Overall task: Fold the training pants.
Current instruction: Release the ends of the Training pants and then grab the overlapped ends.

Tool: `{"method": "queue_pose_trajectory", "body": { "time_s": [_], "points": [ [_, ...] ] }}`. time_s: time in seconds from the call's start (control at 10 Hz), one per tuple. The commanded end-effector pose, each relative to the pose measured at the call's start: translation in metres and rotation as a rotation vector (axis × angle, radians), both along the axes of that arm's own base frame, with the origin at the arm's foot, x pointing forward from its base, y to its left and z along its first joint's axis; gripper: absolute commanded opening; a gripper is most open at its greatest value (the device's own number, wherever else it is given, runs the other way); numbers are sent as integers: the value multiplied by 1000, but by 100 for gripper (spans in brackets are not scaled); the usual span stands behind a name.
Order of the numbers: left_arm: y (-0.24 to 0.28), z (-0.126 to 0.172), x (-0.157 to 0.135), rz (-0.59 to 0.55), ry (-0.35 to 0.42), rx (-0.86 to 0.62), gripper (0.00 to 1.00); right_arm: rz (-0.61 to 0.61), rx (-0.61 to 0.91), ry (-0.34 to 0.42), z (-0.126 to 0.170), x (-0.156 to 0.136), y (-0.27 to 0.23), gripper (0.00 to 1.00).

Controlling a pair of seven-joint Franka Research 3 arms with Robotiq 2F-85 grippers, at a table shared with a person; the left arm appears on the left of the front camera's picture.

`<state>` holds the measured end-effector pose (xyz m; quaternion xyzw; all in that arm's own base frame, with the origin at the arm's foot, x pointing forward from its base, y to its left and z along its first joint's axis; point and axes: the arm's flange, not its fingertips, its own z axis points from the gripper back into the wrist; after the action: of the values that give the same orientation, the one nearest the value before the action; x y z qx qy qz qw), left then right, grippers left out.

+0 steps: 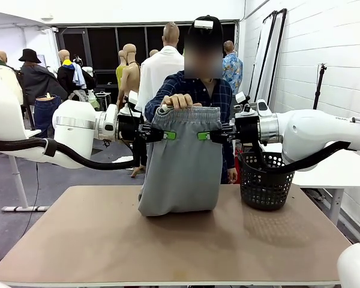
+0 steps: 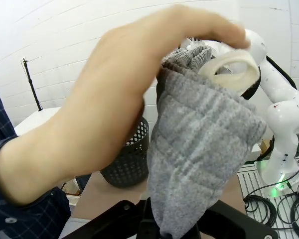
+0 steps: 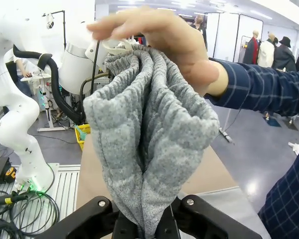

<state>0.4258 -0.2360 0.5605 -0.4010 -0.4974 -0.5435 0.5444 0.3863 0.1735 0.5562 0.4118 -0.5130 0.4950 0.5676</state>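
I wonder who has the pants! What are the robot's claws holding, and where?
The left gripper and right gripper each pinch a side edge of the training pants just below the waistband; a person's hand holds the waistband's top.

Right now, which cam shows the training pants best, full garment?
Front view. The training pants hang full length there, waistband held by the left gripper, right gripper and the person's hand, lower end resting on the table. Both wrist views give close-ups of bunched waistband fabric running into the fingers.
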Motion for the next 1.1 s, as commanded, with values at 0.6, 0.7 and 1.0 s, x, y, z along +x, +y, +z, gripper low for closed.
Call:
{"method": "queue_pose_trajectory", "body": {
  "time_s": [0.6,0.7,1.0],
  "points": [
    [0,1,-1,0,2,-10,0,3,-2,-15,4,-3,2,0],
    [0,1,-1,0,2,-10,0,3,-2,-15,4,-3,2,0],
    [0,1,-1,0,2,-10,0,3,-2,-15,4,-3,2,0]
  ]
}}
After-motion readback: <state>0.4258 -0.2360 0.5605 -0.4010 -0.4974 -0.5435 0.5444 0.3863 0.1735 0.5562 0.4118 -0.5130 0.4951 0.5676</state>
